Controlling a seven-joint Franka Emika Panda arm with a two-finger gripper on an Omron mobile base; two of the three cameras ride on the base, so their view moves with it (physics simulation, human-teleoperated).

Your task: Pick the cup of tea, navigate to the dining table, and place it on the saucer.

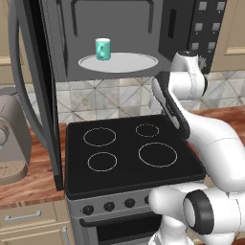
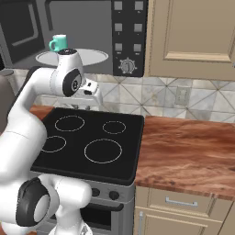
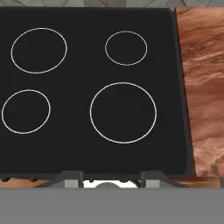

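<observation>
Pick step not begun: cup of tea stands upright on the white microwave plate inside the open microwave above the stove; pincer hangs over the hob, opening undeterminable; next move, by my judgement, calls for raising and reaching into the cavity toward the mug.

One cup of tea is sitting on one white round plate inside the single open microwave. Four burner rings are showing on the one black cooktop. Knobs are lining the stove front. One appliance is standing on the counter. One outlet is sitting on the tiled wall.
</observation>
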